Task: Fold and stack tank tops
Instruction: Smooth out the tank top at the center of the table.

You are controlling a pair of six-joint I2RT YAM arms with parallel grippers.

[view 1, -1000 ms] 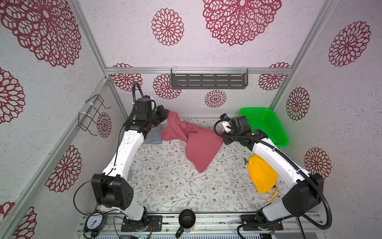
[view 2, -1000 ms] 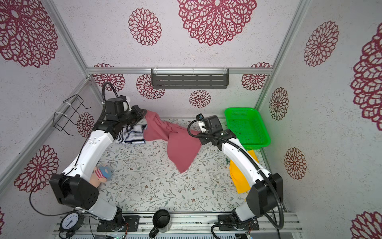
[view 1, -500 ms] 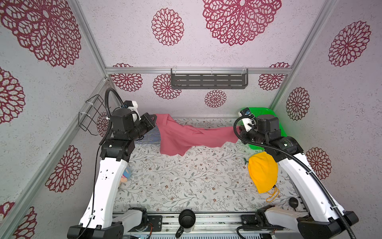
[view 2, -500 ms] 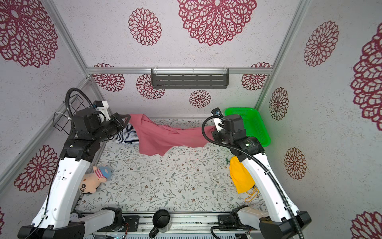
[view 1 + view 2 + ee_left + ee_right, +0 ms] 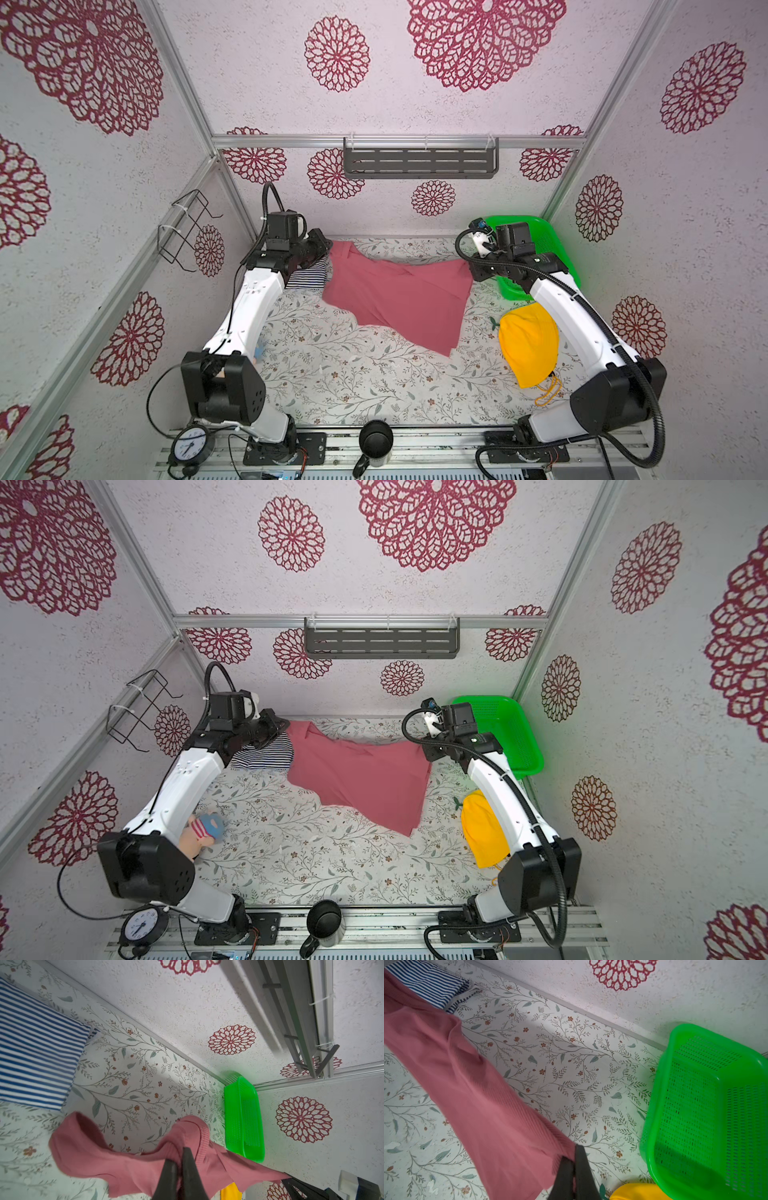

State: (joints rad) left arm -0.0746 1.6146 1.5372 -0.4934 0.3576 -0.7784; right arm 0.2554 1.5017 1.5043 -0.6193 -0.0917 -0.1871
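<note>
While both arms reach to the far side of the table, the red top is stretched between them, its long axis running left to right along the back wall. The left fingers are pressed together on a ribbed strap end, with an armhole loop curling beside them in the left wrist view. The right fingers are closed too, pinching a ribbed edge at the opposite end, just beside the green basket. So the strap end points to the robot's left and the other end to its right.

Between the 2 grips the upper edge sags a little. From there the cloth spreads toward the near side and narrows to 1 corner pointing near-right, toward the yellow cloth. Its lower part looks to lie on the table, while both gripped ends are lifted clear of it.

The striped top lies folded flat in the far-left corner, partly under the left wrist, stripes running left to right. Its right edge is just beside the red top in both top views.

A doll lies by the left arm.
</note>
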